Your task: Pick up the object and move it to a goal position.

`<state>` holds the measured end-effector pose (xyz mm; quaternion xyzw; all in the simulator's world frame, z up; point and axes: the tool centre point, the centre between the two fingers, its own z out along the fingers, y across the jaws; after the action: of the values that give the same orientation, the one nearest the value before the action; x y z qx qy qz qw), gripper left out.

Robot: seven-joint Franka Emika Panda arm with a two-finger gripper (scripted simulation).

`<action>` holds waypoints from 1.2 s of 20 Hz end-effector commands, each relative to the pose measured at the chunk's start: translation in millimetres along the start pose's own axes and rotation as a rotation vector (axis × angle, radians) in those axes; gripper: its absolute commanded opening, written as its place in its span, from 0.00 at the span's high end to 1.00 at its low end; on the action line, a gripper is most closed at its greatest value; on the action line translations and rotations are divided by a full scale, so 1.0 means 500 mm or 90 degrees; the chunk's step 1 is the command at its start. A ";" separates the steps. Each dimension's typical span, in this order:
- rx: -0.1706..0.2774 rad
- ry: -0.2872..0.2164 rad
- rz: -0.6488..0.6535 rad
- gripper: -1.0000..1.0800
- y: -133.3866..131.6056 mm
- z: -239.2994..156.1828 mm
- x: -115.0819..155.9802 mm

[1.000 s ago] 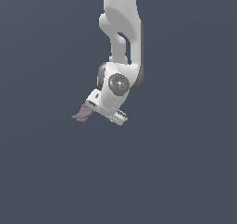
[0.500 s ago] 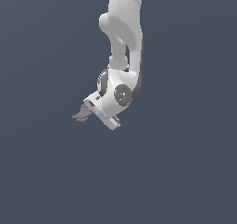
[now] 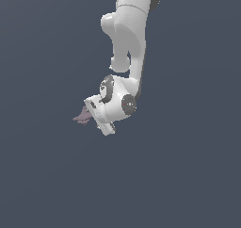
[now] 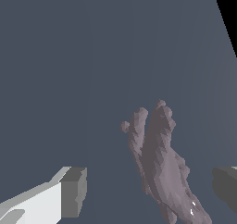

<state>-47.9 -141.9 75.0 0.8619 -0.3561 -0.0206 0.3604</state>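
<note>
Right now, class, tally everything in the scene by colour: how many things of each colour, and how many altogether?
Mauve-pink: 1, the lump
White: 1, the robot arm with its gripper
Total: 2

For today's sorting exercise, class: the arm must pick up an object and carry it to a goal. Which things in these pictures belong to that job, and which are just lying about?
Belongs to the job:
- mauve-pink ridged lump, between the fingers, which stand apart from it
- white gripper, fingers open

Lying about:
- nothing else shows; only the plain grey-blue ground. No goal marker is visible.
</note>
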 end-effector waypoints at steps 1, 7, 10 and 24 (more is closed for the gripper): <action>-0.022 0.019 0.027 0.00 0.008 0.007 0.010; -0.058 0.054 0.072 0.00 0.020 0.015 0.027; -0.068 0.065 0.087 0.00 0.025 0.017 0.033; -0.076 0.074 0.097 0.00 0.033 0.057 0.041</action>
<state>-48.6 -174.8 72.9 0.8097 -0.3967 0.0362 0.4310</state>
